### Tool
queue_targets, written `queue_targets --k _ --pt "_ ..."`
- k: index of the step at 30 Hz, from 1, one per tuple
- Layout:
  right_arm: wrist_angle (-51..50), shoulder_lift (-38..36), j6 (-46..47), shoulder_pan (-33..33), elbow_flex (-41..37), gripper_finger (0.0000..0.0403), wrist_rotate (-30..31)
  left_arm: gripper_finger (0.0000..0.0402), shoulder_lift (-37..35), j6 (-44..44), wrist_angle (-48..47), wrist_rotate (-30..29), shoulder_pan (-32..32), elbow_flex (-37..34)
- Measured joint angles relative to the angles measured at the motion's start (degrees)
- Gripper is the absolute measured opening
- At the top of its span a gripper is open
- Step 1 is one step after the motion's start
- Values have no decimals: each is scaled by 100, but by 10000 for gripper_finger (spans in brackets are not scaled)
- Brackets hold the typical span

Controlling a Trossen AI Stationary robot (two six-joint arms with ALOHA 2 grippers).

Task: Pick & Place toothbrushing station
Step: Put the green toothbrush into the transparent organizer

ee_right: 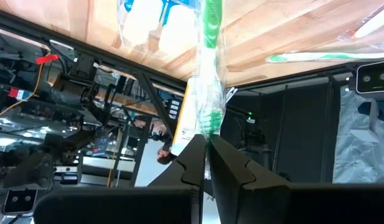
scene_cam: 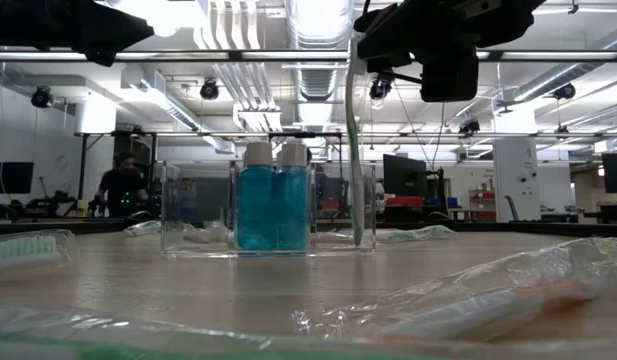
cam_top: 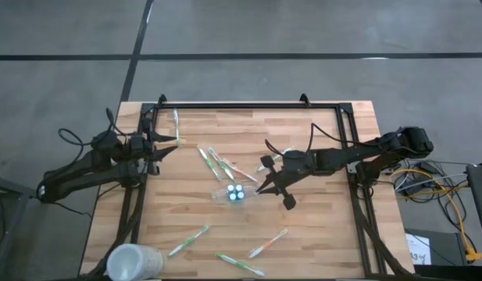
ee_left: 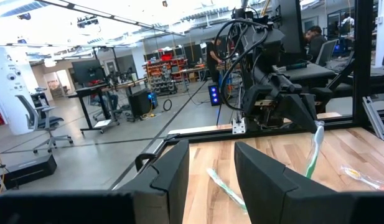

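The surface [cam_top: 319, 234] is made of light wood strips with a dark frame around it. A small clear holder [cam_top: 236, 193] sits near the middle with blue tubes [cam_top: 237, 193] standing in it. Wrapped toothbrushes lie flat all around: one [cam_top: 176, 127] by the far left edge, a few [cam_top: 216, 162] just behind the holder, and three [cam_top: 241, 264] near the front. A big white cup [cam_top: 133, 262] lies on its side at the front left corner.

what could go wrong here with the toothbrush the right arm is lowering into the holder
1. The right gripper pinches the wrapped green toothbrush only at its very end, so it could swing or slip.
2. The clear holder is light and already holds blue tubes; a sideways nudge might tip or shift it.
3. The brush's loose wrapper may snag the holder's rim.
The left gripper waits open at the table's left edge.
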Motion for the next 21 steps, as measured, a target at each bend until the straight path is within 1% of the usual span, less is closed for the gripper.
queue_targets --k 21 --pt "67 -7 -55 -4 -4 13 19 133 0 0 -1 -1 -2 -1"
